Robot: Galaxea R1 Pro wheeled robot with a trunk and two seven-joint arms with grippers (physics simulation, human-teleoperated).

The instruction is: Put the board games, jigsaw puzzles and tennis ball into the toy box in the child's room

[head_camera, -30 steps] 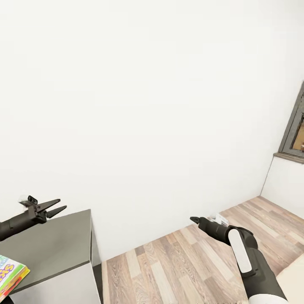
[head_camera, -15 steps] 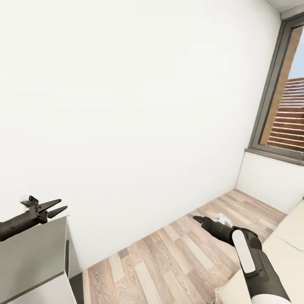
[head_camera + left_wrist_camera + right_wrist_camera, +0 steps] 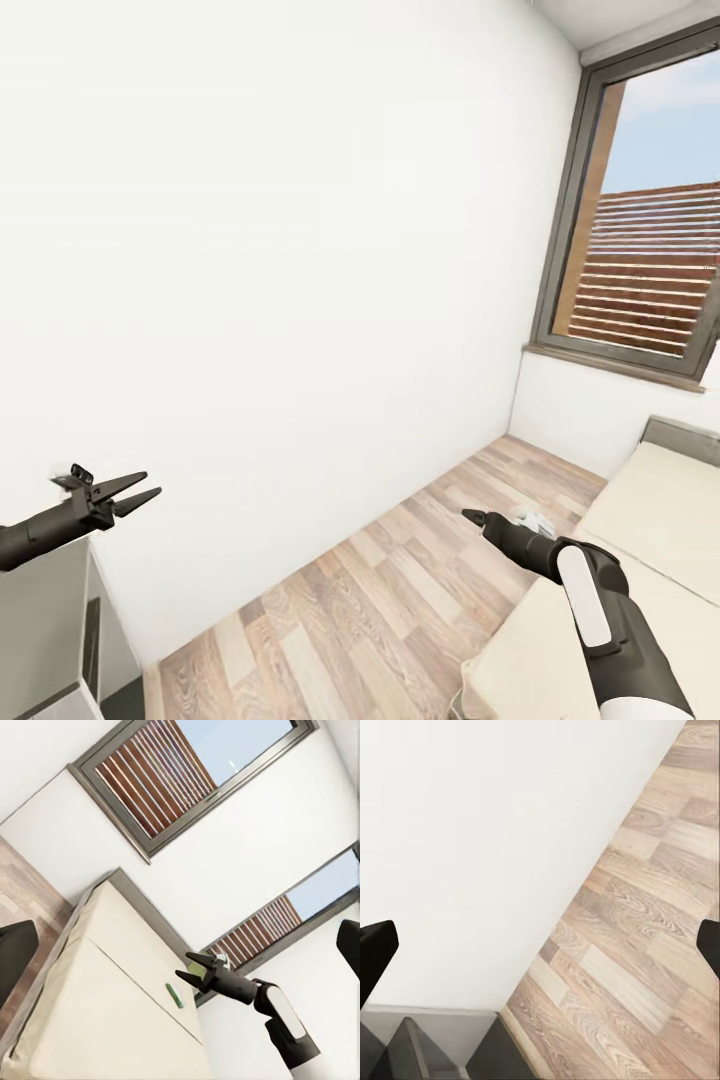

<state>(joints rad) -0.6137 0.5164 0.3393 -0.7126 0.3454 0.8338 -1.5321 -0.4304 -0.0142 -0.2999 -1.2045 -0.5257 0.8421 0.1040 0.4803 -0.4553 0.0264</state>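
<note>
A two-armed robot faces a bare white wall (image 3: 280, 260) in a narrow room with a wood-plank floor (image 3: 380, 610). In the head view, the left pincer (image 3: 140, 490) hangs at the lower left of the frame with its two dark fingers spread apart and nothing between them. Below it, in the bottom left corner, a sliver of the grey tabletop (image 3: 40, 620) shows. The right pincer (image 3: 475, 519) reaches forward at the lower right, over the edge of the bed (image 3: 660, 500); from this angle it cannot be told whether its fingers are parted or closed. In the right wrist view, two dark finger edges sit at the far sides of the frame with floor and wall between them, gripping nothing. The bed's beige mattress fills the lower right corner of the head view, under a dark-framed window (image 3: 640, 210) at the upper right. In the left wrist view, a small green-edged flat item (image 3: 174, 994), too small to identify, lies on the mattress in the lower middle of the frame, near the right arm.
</note>
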